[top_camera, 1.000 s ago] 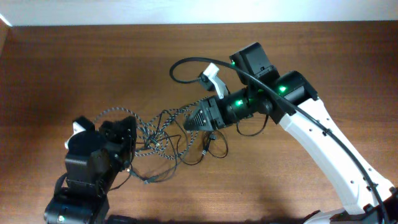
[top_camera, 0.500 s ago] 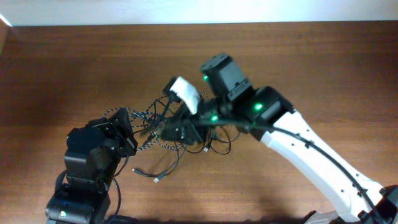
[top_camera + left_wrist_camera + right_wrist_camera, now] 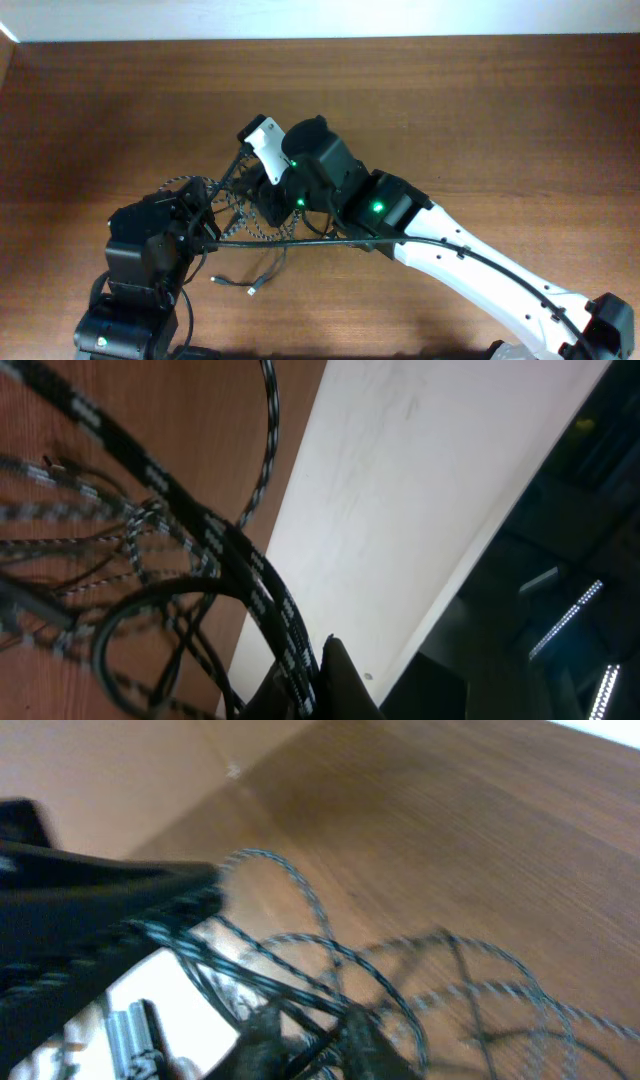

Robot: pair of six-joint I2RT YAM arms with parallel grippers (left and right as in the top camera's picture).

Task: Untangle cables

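The cables hang tangled above the table between the two arms. The braided speckled cable [image 3: 181, 183] loops by my left gripper [image 3: 200, 226], which is shut on it; the braid [image 3: 255, 585] runs straight into the pinched fingers of that gripper [image 3: 308, 695]. The thin black cable [image 3: 275, 262] trails to a small plug [image 3: 250, 290]. My right gripper [image 3: 258, 198] hangs over the tangle, mostly hidden under its own wrist. In the blurred right wrist view, braided strands [image 3: 330, 960] and a dark strand pass between the jaws of the right gripper [image 3: 312, 1042], which stand slightly apart; a pinch is unclear.
The wooden table [image 3: 480, 110] meets a pale wall along its far edge. The right arm's white link [image 3: 480, 275] crosses the near right, with its thick black lead [image 3: 300, 242] along it. The left arm's body [image 3: 135, 270] fills the near left corner.
The right arm swung left over the tangle and its jaws narrowed. The cable bundle shifted left toward the left gripper, which stayed shut on the braid.
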